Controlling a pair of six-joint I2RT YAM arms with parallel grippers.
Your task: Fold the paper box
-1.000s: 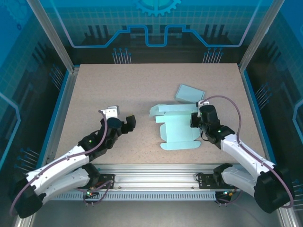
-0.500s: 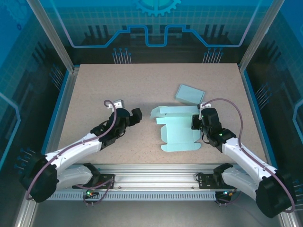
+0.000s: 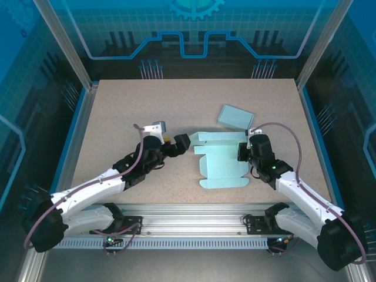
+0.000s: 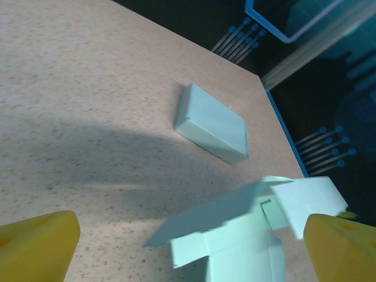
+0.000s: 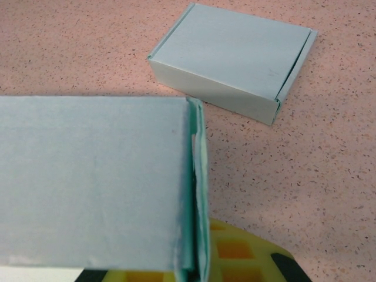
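fingers [image 5: 235,257] of the right gripper [image 3: 245,154] clench the right wall of the pale green paper box blank [image 3: 220,169] right of the bench's [image 3: 147,106] centre, while the spread left gripper [image 3: 180,142] hovers by its raised left flap [image 3: 197,138], probably pinching it next.

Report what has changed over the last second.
The left gripper, jaws open, swept right to the raised left flap of the unfolded box, taking hold of nothing. The right gripper stayed shut on that box's right side; the finished box behind did not move.
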